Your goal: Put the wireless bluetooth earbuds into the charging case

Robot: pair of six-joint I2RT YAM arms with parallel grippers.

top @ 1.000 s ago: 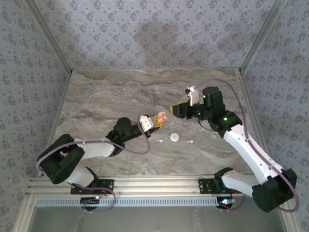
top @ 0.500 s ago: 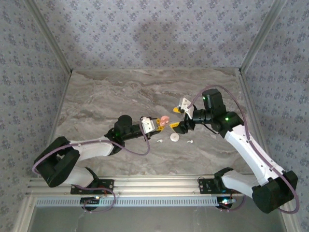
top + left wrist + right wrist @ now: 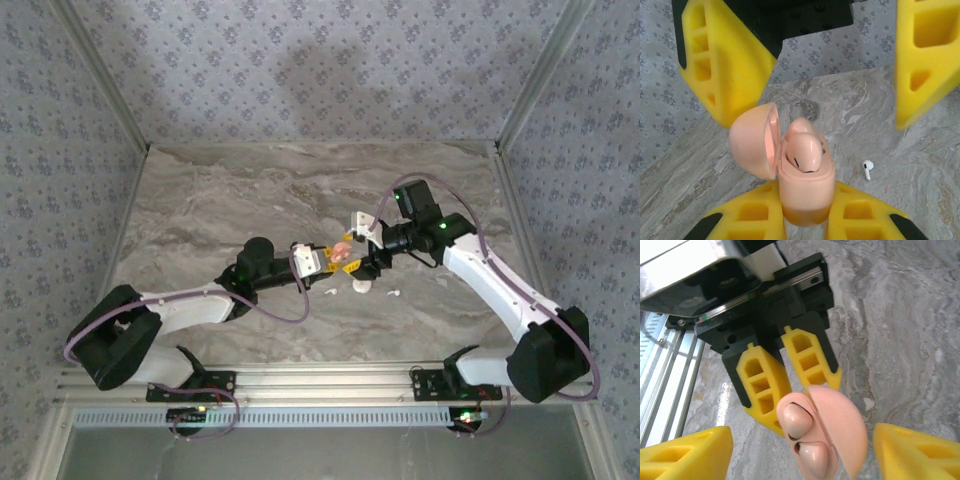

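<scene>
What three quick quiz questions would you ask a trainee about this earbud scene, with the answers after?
1. True or false: the left hand grips the charging case, whose lid is open.
2. The right hand is: A open, B shut on the case, C shut on nothing.
3. Fill in: in the left wrist view, the white earbud lies on the ____.
Key: 1 true; 2 A; 3 table.

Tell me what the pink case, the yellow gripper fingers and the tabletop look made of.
Charging case: smooth pink plastic, satin sheen on its rounded lid. Yellow fingers: matte, hollow-celled, probably printed plastic or foam. Tabletop: grey veined stone look; real marble or printed laminate, cannot tell.
</scene>
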